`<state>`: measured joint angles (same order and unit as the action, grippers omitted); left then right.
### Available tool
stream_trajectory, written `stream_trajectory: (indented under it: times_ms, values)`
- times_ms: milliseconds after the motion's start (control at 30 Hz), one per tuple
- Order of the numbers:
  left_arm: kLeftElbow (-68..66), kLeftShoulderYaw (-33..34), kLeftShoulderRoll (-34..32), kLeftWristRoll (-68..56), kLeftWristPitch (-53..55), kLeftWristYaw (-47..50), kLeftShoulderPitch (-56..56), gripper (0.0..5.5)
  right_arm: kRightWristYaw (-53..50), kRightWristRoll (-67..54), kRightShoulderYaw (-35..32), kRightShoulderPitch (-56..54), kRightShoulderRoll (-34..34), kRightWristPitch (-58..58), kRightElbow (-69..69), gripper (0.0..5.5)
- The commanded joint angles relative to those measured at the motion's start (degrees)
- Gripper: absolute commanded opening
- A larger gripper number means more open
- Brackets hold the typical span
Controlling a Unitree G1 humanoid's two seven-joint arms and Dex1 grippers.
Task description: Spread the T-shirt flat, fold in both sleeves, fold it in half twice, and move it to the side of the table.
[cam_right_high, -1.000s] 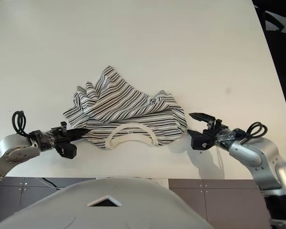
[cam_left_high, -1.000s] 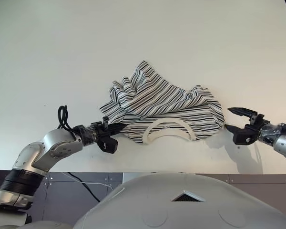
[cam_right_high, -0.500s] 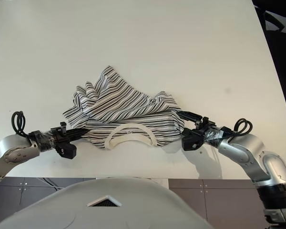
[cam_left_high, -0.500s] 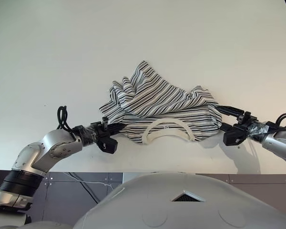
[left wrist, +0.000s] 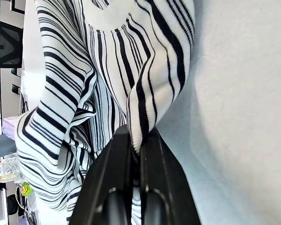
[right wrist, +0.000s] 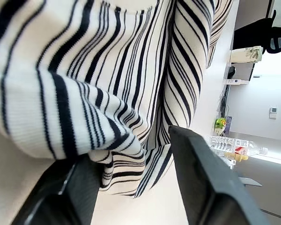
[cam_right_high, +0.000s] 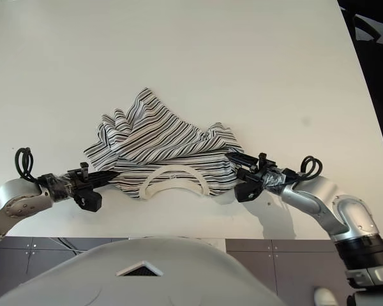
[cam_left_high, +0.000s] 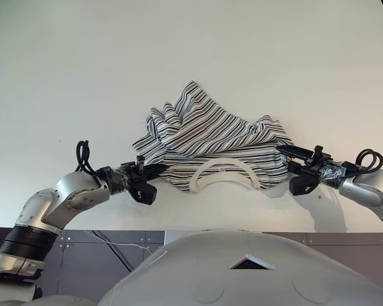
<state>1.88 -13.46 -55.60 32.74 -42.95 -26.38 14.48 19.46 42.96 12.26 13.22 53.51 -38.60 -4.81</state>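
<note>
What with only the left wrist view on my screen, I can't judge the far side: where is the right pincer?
Observer: The right pincer is at the T-shirt's right edge, across from the left pincer.
Operator: Has it gripped?
Observer: Not yet. Its jaws are open, with a fold of the striped cloth between them.
Operator: Is the shirt flat?
Observer: No, it lies bunched in a heap on the table.
</note>
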Motion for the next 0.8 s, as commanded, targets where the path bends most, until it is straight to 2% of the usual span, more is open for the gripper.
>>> stream_trajectory:
  times_ms: [33, 300, 467, 667, 800]
  values:
    - [-1.27, 0.52, -1.06, 0.77, 0.25, -0.50, -0.39, 0.10, 1.12, 4.80, 3.28, 0.01, 0.62, -0.02, 2.85, 1.68]
    - [-2.31, 0.95, -0.56, -0.87, -0.52, -0.04, -1.03, 0.10, -1.27, 3.33, 2.45, -0.45, 0.75, 0.59, 3.22, 0.13]
    - [-0.27, 1.57, -0.20, -7.98, -2.33, -0.33, -0.34, 0.10, 0.46, -8.54, -0.69, 2.72, 1.02, 0.52, -1.37, 0.13]
    - [9.52, 4.56, -0.48, -29.76, -0.12, -3.30, 0.01, 0.10, 8.00, -38.26, -8.51, 4.32, 4.15, 3.84, -14.84, 0.13]
    - [14.91, 9.79, -1.66, -40.87, 2.09, -5.18, 1.13, 0.10, 12.56, -51.52, -14.18, 4.86, 5.70, 6.87, -20.15, 0.13]
